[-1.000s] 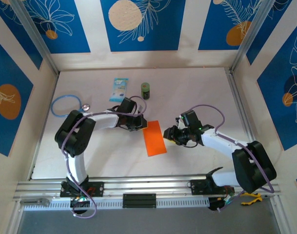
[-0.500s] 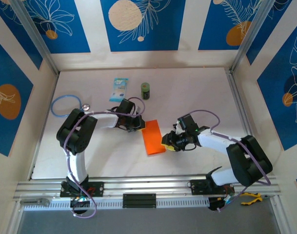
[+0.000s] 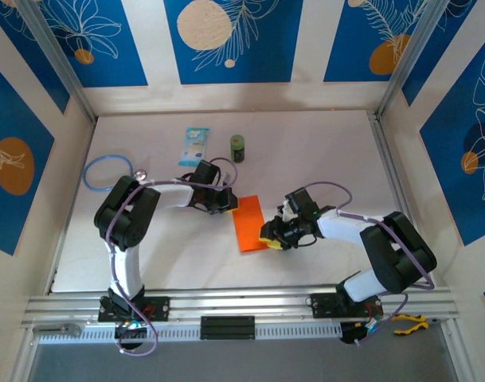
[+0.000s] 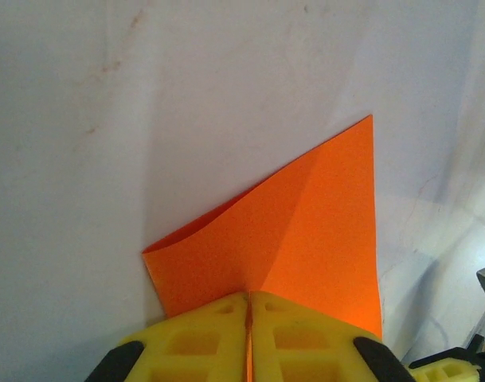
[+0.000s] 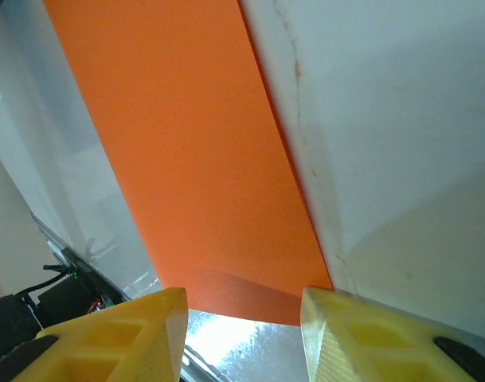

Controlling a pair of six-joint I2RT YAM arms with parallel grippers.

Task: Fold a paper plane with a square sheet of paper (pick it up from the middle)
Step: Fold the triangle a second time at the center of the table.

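Observation:
The orange sheet of paper (image 3: 250, 224) lies mid-table as a folded, narrow rectangle. My left gripper (image 3: 225, 203) is shut on its far left edge. In the left wrist view the yellow fingers (image 4: 306, 342) meet with the paper (image 4: 314, 215) pinched between them, and a fold bulges up on the left. My right gripper (image 3: 268, 237) stands open at the sheet's near right corner. In the right wrist view its two fingers straddle the near end of the paper (image 5: 186, 143) without touching it (image 5: 242, 322).
A light-blue packet (image 3: 194, 146) and a small green can (image 3: 238, 147) stand at the back. A blue ring (image 3: 107, 171) with a small silver object (image 3: 138, 173) lies at the left. Patterned walls enclose the table on three sides.
My right gripper has slid left and nearer, from beside the sheet's right edge to its near right corner. The left gripper holds its place on the paper.

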